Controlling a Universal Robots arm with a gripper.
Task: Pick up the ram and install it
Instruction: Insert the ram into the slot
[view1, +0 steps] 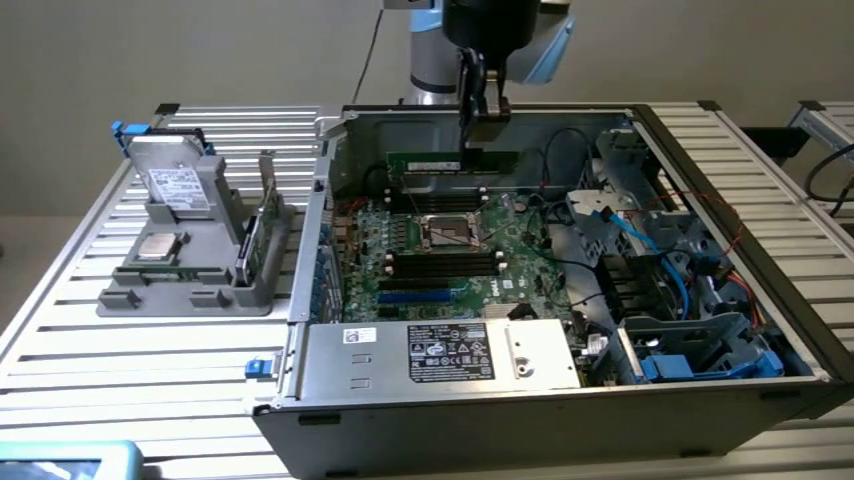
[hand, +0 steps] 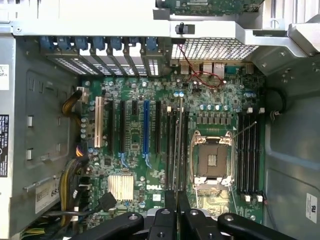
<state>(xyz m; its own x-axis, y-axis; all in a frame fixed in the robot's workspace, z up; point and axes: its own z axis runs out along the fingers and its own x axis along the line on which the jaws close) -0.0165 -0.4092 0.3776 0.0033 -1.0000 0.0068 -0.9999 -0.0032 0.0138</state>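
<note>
Green ram (view1: 434, 162) is picked up: clamped in the jaws, hanging above the motherboard (view1: 521, 240), apparently not yet seated in a slot.

Ram (view1: 441, 161): slim dark-green stick, white label showing.
Pose: level, standing on its long edge.
Where: up over the motherboard (view1: 441, 270), pinched in the hand (view1: 482, 143).

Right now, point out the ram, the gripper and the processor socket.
the ram (view1: 434, 162), exterior view, on its green board.
the gripper (view1: 486, 142), exterior view, between its fingertips, clamped on the ram.
the processor socket (hand: 212, 160), wrist view, centre of the socket.
</note>
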